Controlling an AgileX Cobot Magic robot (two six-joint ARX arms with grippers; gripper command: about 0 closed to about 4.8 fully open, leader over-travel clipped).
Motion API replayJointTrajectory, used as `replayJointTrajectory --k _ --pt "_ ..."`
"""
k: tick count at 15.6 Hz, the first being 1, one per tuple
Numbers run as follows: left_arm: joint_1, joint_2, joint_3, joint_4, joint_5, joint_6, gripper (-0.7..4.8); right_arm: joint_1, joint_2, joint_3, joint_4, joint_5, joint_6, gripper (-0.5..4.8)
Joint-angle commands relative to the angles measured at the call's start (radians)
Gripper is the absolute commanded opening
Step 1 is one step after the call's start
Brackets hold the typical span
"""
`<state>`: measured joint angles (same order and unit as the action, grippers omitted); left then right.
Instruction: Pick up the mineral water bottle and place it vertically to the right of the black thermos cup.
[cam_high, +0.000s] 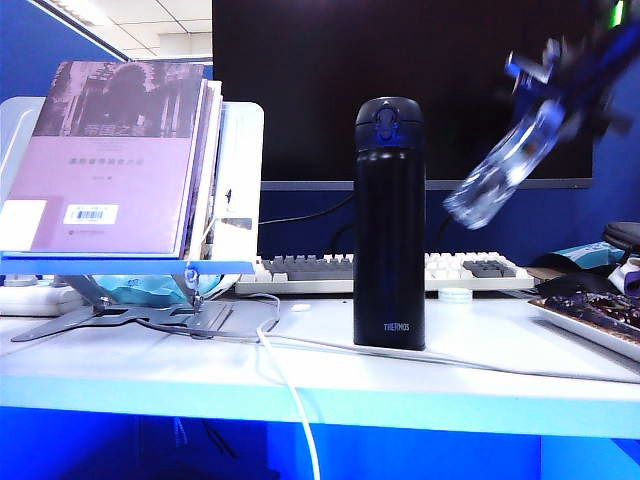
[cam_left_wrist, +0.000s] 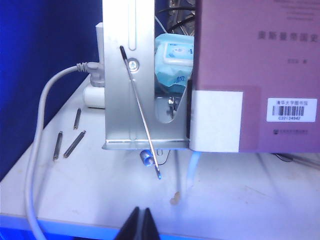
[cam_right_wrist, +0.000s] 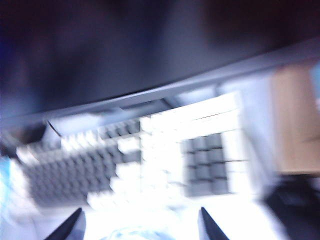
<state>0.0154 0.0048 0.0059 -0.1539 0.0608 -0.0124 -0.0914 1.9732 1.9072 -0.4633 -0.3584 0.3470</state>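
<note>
- The mineral water bottle (cam_high: 505, 170) is held tilted, clamped in the right gripper (cam_high: 560, 95), above the worktop (cam_high: 150, 375) right of the black thermos cup (cam_high: 389, 225).
- The left gripper (cam_left_wrist: 140, 222) is kept at the worktop's left edge, jaws together.

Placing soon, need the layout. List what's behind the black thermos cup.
Behind the black thermos cup: a dark monitor and a keyboard, its middle covered by the cup. The right gripper holds the mineral water bottle tilted.

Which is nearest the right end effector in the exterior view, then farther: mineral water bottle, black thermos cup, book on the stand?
1. mineral water bottle: held tilted in the right end effector, upper right.
2. black thermos cup: upright, centre.
3. book: far left.
</note>
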Motion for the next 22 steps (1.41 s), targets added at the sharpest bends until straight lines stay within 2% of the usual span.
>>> replayJointTrajectory --k 1,2,7,9,14,18,22 --pt "0.0 -0.003 0.0 -0.01 0.005 0.004 -0.04 0.023 -0.109 0.042 -0.138 0.059 -0.2 2.82" --pt "0.0 -0.003 0.0 -0.01 0.005 0.004 -0.04 0.037 -0.152 0.042 -0.188 0.096 -0.264 2.82" --pt "0.0 -0.003 0.0 -0.01 0.004 0.004 -0.04 0.109 -0.236 0.043 -0.381 0.137 -0.444 2.82" --pt "0.0 -0.003 0.0 -0.01 0.005 0.004 -0.04 0.182 -0.239 0.042 -0.489 0.186 -0.533 2.82" --pt "0.0 -0.003 0.0 -0.01 0.004 0.004 -0.04 0.259 -0.239 0.042 -0.505 0.208 -0.557 2.82" --pt "0.0 -0.003 0.0 -0.01 0.004 0.004 -0.04 0.271 -0.268 0.042 -0.522 0.206 -0.547 2.82" --pt "0.0 -0.003 0.0 -0.01 0.004 0.004 -0.04 0.27 -0.406 0.042 -0.529 0.208 -0.534 2.82"
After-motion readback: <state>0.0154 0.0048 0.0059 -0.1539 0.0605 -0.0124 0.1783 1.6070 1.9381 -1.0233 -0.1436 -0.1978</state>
